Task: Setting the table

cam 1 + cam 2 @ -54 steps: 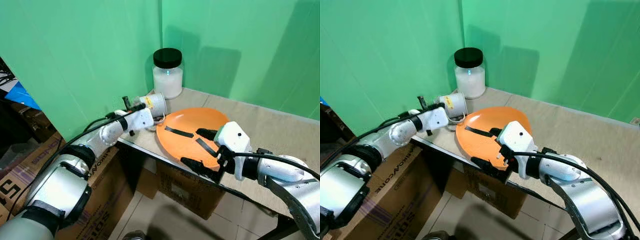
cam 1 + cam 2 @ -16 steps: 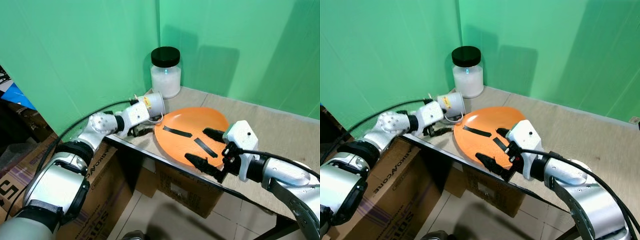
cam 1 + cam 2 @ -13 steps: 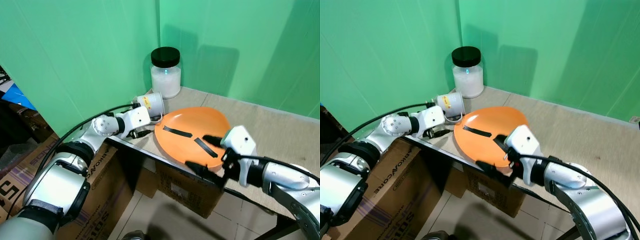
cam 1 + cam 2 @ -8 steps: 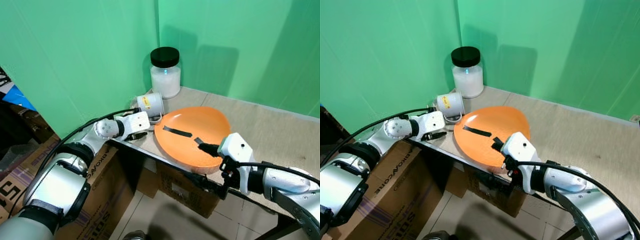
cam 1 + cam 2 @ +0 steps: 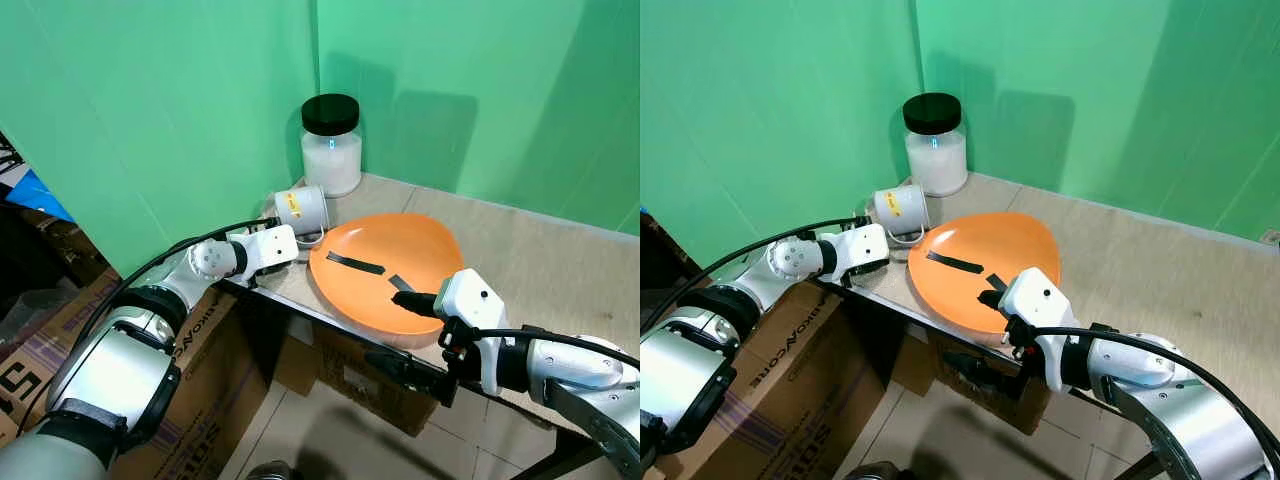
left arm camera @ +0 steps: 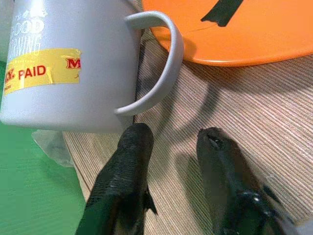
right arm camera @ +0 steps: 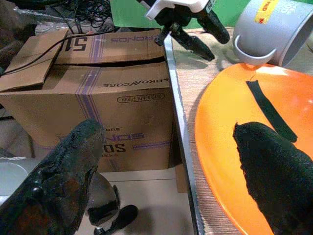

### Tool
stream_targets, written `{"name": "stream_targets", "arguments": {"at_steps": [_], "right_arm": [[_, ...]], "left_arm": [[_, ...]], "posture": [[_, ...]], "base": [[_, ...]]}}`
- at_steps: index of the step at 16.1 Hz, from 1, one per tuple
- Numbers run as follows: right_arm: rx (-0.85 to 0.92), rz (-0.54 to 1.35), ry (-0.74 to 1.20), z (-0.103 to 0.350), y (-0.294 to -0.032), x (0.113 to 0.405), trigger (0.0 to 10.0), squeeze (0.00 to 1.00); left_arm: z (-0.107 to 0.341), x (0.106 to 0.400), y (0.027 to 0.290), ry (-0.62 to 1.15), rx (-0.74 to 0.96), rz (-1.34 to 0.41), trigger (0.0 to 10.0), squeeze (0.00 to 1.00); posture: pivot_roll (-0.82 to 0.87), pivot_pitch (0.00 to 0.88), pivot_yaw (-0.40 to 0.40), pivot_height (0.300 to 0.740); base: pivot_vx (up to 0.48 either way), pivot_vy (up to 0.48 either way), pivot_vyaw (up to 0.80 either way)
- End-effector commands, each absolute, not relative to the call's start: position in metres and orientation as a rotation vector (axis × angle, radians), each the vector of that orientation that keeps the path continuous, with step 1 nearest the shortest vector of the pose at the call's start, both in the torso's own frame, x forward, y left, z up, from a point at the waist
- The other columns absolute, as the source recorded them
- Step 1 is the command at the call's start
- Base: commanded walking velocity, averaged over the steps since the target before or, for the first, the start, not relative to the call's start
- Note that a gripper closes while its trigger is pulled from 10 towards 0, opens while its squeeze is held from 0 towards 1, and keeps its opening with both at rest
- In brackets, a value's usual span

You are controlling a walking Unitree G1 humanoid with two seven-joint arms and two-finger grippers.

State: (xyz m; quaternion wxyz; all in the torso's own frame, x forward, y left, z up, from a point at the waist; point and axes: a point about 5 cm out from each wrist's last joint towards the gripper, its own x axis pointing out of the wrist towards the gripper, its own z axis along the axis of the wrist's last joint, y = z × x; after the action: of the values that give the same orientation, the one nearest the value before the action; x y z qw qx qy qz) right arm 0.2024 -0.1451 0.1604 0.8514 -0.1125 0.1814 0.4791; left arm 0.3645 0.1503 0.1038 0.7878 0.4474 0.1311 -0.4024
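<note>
Orange plate [image 5: 385, 270] straddled by open right hand [image 5: 412, 333], table edge [image 5: 330, 318]

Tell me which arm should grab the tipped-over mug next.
Left. The left end effector hovers open just above the table right beside the mug, fingers aimed at its handle. The right end effector straddles the orange plate, farther off.

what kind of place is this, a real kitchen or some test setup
Probably a staged test corner, not a kitchen: green backdrop walls, a bare table with an orange plate, and cardboard boxes underneath.
</note>
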Motion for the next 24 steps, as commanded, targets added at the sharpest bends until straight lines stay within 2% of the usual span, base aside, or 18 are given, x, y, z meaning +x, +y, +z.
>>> {"name": "stream_targets", "arguments": {"at_steps": [1, 13, 16, 20, 21, 22, 23, 24], "right_arm": [[-0.236, 1.022, 0.393, 0.160, -0.143, 0.199, 10.0, 0.00], [-0.248, 1.009, 0.380, 0.159, -0.142, 0.200, 10.0, 0.00], [-0.258, 0.988, 0.360, 0.160, -0.143, 0.202, 10.0, 0.00], [-0.272, 0.893, 0.314, 0.158, -0.143, 0.214, 10.0, 0.00], [-0.275, 0.730, 0.305, 0.153, -0.148, 0.233, 10.0, 0.00], [-0.279, 0.625, 0.287, 0.152, -0.150, 0.244, 10.0, 0.00], [-0.277, 0.535, 0.285, 0.152, -0.152, 0.253, 10.0, 0.00], [-0.217, 0.490, 0.312, 0.149, -0.152, 0.262, 10.0, 0.00]], "left_arm": [[0.106, 0.366, 0.156, 0.290, 0.978, -0.852, 0.0, 0.00], [0.110, 0.367, 0.161, 0.268, 0.988, -0.822, 0.0, 0.00], [0.122, 0.370, 0.161, 0.173, 0.979, -0.808, 0.0, 0.00], [0.153, 0.372, 0.158, -0.038, 0.832, -0.801, 0.0, 0.00], [0.165, 0.372, 0.158, -0.108, 0.759, -0.780, 0.0, 0.00], [0.172, 0.373, 0.158, -0.132, 0.704, -0.749, 10.0, 0.00], [0.176, 0.371, 0.157, -0.137, 0.624, -0.764, 10.0, 0.00], [0.174, 0.365, 0.152, -0.145, 0.571, -0.787, 10.0, 1.00]], "posture": [[-0.09, 0.000, 0.134, 0.740], [-0.08, 0.000, 0.144, 0.740], [-0.08, 0.000, 0.150, 0.740], [-0.06, 0.000, 0.155, 0.740], [-0.05, 0.000, 0.151, 0.740], [-0.04, 0.000, 0.149, 0.740], [-0.04, 0.000, 0.147, 0.740], [-0.02, 0.000, 0.135, 0.740]], "base": [[0.000, 0.000, 0.00], [0.000, 0.000, 0.00], [0.000, 0.000, 0.00], [0.000, 0.000, 0.00], [0.000, 0.000, 0.00], [0.000, 0.000, 0.00], [0.000, 0.000, 0.00], [0.000, 0.000, 0.00]]}}
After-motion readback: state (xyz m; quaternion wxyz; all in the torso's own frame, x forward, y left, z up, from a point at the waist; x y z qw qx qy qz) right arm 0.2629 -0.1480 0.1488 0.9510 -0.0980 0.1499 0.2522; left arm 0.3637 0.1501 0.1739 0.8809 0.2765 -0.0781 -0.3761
